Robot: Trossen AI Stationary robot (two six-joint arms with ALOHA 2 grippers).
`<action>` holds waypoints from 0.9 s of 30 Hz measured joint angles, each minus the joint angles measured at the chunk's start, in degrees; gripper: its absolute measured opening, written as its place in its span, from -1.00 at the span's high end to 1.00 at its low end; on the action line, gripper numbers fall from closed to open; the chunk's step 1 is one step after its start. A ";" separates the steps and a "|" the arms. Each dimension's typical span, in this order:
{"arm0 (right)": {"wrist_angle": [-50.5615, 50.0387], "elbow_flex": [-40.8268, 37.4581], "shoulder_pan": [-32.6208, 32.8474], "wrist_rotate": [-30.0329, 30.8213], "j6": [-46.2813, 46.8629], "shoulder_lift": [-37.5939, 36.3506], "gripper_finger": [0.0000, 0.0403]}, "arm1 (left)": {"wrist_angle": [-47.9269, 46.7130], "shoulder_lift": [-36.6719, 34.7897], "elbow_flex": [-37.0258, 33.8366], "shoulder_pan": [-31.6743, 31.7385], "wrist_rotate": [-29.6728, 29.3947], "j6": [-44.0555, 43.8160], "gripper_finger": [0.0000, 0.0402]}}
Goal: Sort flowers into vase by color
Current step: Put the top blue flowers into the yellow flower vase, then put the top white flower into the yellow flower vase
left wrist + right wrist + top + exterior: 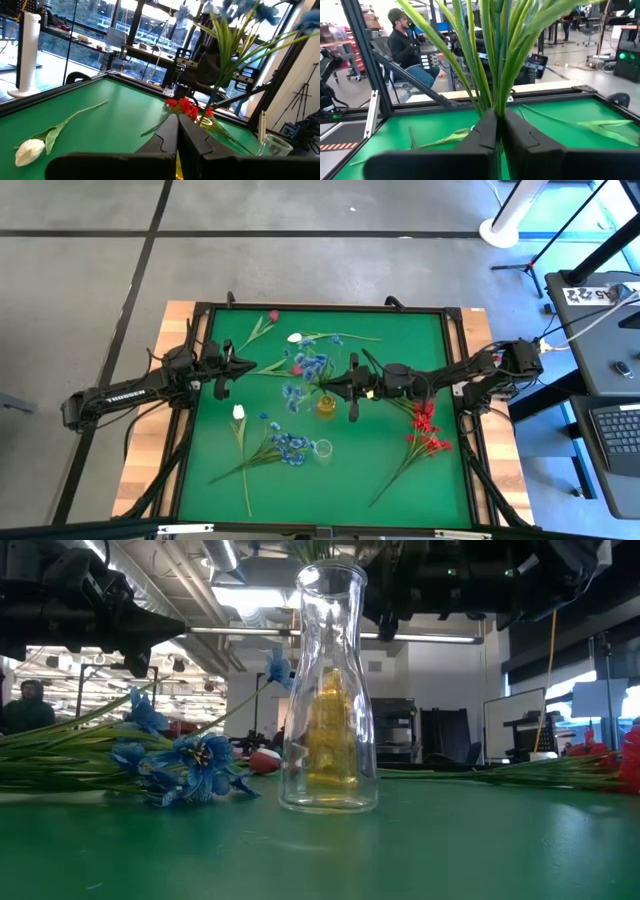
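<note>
the sorting looks barely begun. the right pincer (352, 390) sits over the middle of the green counter (400, 480), clenched on the stems of a blue spray (305, 370); its wrist view shows a bundle of green stems (490, 60) pinched between the two dark fingers. the bundle's stem ends reach down into the mouth of the yellow vase (326, 405), though the pincer still holds it. the left pincer (221, 370) waits near the counter's left edge, fingers pressed together with nothing between them.

the clear vase (330, 690) nearer the front stands upright and holds no flowers; in the low view the yellow vase shows through its glass, right behind it. so by my reckoning no colour is yet sorted.

still lying flat on the counter: a second blue spray (290, 445) just beside the clear vase, a red spray (428, 430) to the right, a white bud (238, 412) on the left, another white bud (294, 337) and a red bud (273, 315) toward the back. only two vases can be seen, so which colour belongs in which is a guess.

as for writing, the left arm carries white lettering that reads "trossen" (127, 391). a card (590, 294) with dark digits lies on the side desk at right, too small to read surely.
</note>
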 joint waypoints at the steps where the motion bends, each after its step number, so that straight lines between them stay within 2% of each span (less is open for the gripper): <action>1: 0.04 0.00 -0.04 0.00 0.25 -0.02 0.84 | -0.01 0.00 0.00 -0.01 0.01 0.01 1.00; 5: -1.88 0.00 -0.39 0.27 0.79 -0.13 0.58 | 0.01 0.00 0.00 0.01 0.01 0.01 1.00; 12: -9.05 0.00 -0.31 -0.17 0.22 -2.38 -0.07 | 0.00 0.00 0.00 -0.01 0.01 0.01 1.00; 15: -13.00 0.00 -0.28 1.19 -1.32 -4.75 -0.28 | 0.00 0.00 0.00 0.01 0.01 0.00 1.00; 19: -21.27 0.00 -0.31 7.87 -2.36 -9.64 -0.41 | 0.01 -0.02 0.00 0.01 0.01 0.02 1.00; 27: -34.94 0.00 -0.28 21.79 -3.79 -19.39 -0.41 | 0.01 0.00 0.00 -0.01 0.01 0.02 1.00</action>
